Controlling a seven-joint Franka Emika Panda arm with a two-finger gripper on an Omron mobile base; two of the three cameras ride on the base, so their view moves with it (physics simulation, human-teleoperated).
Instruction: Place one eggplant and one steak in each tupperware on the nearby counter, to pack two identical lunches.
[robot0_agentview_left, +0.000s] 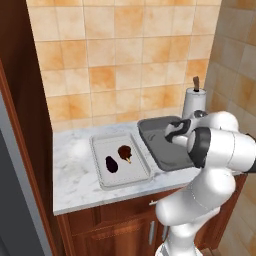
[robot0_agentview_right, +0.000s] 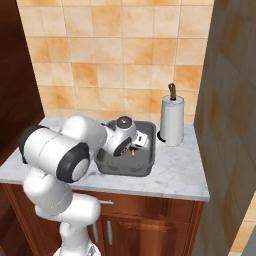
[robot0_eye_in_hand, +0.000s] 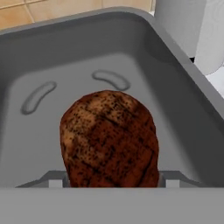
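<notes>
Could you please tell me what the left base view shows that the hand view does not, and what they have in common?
The left base view alone shows the pale grey-white rectangular tray holding a purple-black oval eggplant and a reddish-brown round steak, all on the marbled stone counter. The hand view alone shows a second grilled reddish-brown steak between the end effector's fingertips. Both show the dark grey rectangular tray and the white paper towel roll.

Glossy white arm built of rounded, bulbous shells, with dark grey-black bands at the joints and a white tool with dark trim.
</notes>
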